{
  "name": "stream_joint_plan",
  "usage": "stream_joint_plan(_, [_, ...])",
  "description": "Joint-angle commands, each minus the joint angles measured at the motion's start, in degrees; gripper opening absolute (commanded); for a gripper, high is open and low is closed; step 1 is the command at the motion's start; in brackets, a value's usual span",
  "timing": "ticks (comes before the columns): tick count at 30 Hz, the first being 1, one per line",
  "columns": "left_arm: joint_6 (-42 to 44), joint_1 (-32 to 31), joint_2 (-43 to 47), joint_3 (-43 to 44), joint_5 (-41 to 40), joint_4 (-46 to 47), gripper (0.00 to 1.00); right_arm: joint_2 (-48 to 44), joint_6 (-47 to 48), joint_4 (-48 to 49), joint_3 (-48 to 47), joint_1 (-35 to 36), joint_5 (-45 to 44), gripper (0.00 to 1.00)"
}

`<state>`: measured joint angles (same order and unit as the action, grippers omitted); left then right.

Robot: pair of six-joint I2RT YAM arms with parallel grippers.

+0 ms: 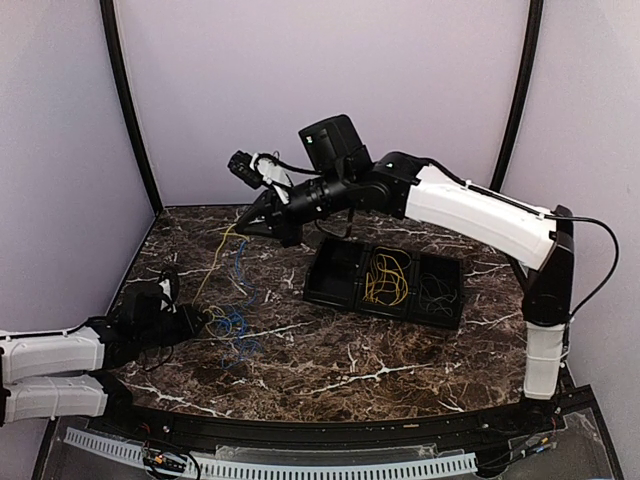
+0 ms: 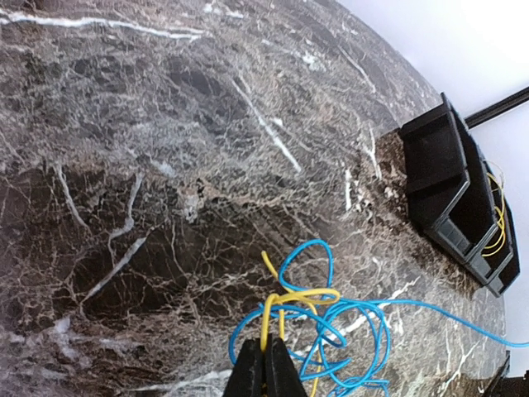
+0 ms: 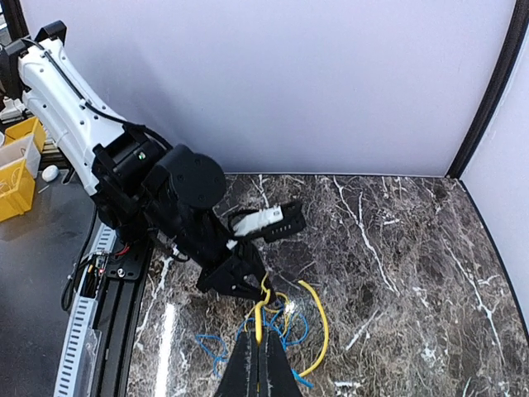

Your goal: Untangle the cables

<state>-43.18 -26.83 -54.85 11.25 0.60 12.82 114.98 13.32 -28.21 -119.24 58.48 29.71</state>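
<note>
1. The left gripper (image 2: 266,354) sits low over the dark brown marble-patterned bench (image 1: 330,350) at its left side. Its fingers are pressed together on a loop of the thin yellow cable (image 2: 291,295), right at the tangle. It appears placed to anchor the knot.

2. The right gripper (image 3: 261,354) has reached across from the right and hangs high above the same spot. Its fingers are likewise clamped together on the thin yellow cable, which runs in a slanting line from it down to the left gripper in the top view. Holding the same wire high and low puts tension on it, probably so that it slides free of the other wire.

3. The thin blue cable (image 1: 232,322) lies in loose loops on the bench around and just beside the left gripper, threaded through the yellow loop. One strand trails off towards the right in the left wrist view, and another rises beside the yellow line. The two wires are not yet parted.

4. The black plastic tray (image 1: 325,272) stands well apart, right of centre. A yellow coil (image 1: 385,278) lies in its middle compartment and a dark grey coil (image 1: 436,290) in its right one, which suggests sorted cables go there. The left compartment looks vacant, likely waiting for the blue one.

5. The risk is that pulling tightens the blue loops instead of releasing them.
</note>
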Motion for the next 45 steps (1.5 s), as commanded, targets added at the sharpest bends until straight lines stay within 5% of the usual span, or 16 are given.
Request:
stream_joint_plan(1, [2.4,0.4,8.1,3.2,-2.4,-8.3,0.0,-4.9,2.2,3.2,9.8,-1.8,-0.8,0.0])
stream_joint_plan(7, [7.6,0.4,20.9,12.4,-7.3,-18.6,0.0,-7.3,1.2,9.1,29.9,-3.3,0.0,0.0])
stream_joint_plan(10, [11.5,0.4,21.2,17.1,-5.1,-20.3,0.0,-6.5,2.7,8.0,33.9,-3.0,-0.7,0.33])
stream_joint_plan(15, [14.9,0.4,15.3,21.1,4.3,-21.3,0.01,-6.8,6.3,3.0,26.9,-2.9,-0.5,0.47])
stream_joint_plan(32, [12.5,0.1,9.5,17.1,18.4,-10.7,0.02,8.9,0.9,-3.8,-3.3,0.9,-1.1,0.62])
stream_joint_plan(39, [13.1,-1.0,8.6,16.0,22.2,-8.3,0.03,13.1,-0.7,-3.2,-6.9,0.9,-2.9,0.58])
stream_joint_plan(45, [13.5,-1.5,7.0,15.6,21.8,-9.0,0.04,12.2,-2.0,-2.2,-6.7,0.7,-2.6,0.22])
